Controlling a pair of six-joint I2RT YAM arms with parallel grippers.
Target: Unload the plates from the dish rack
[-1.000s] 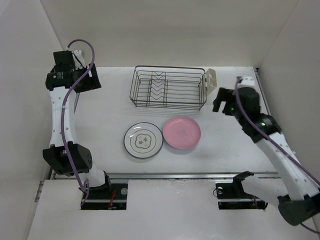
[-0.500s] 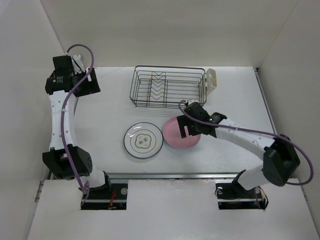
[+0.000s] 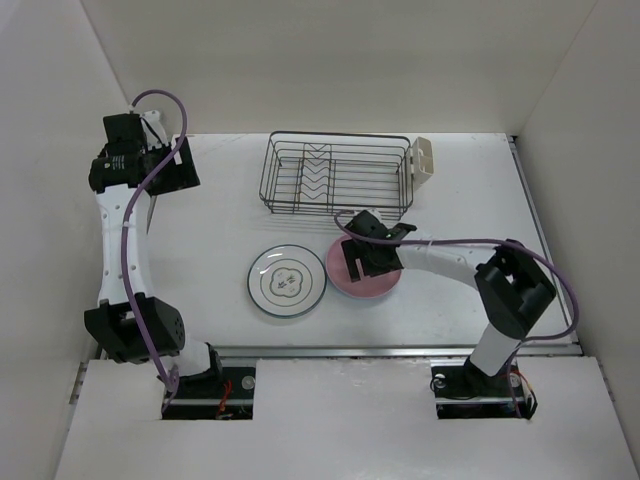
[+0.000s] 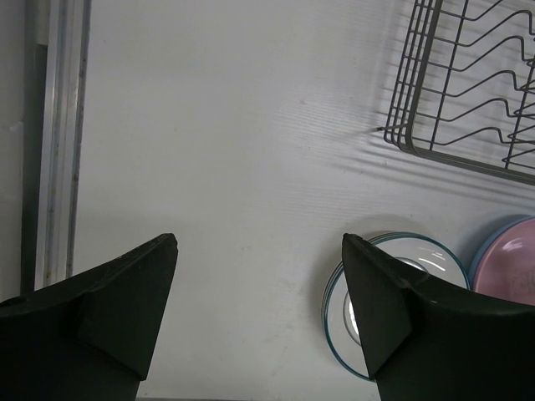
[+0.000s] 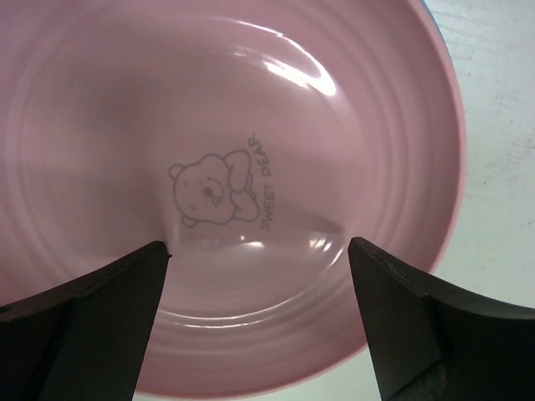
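Note:
The black wire dish rack (image 3: 337, 175) stands at the back with no plates in it; its corner shows in the left wrist view (image 4: 468, 83). A white plate with a dark flower outline (image 3: 286, 280) lies in front of it, with a teal rim showing beneath (image 4: 418, 255). The pink plate (image 3: 385, 275) lies to its right, on a blue rim (image 5: 440, 29). My right gripper (image 3: 362, 262) is open and empty just above the pink plate (image 5: 251, 109), fingers either side of its bear print. My left gripper (image 3: 178, 168) is open and empty over bare table at the far left. No orange sunburst plate is visible.
A small cream cutlery cup (image 3: 422, 160) hangs on the rack's right end. White walls enclose the table on the left, back and right. A metal rail (image 4: 54, 142) runs along the table's left edge.
My right arm has swung from the right side of the table leftward and down onto the pink plate, gripper open. My left arm has barely moved.

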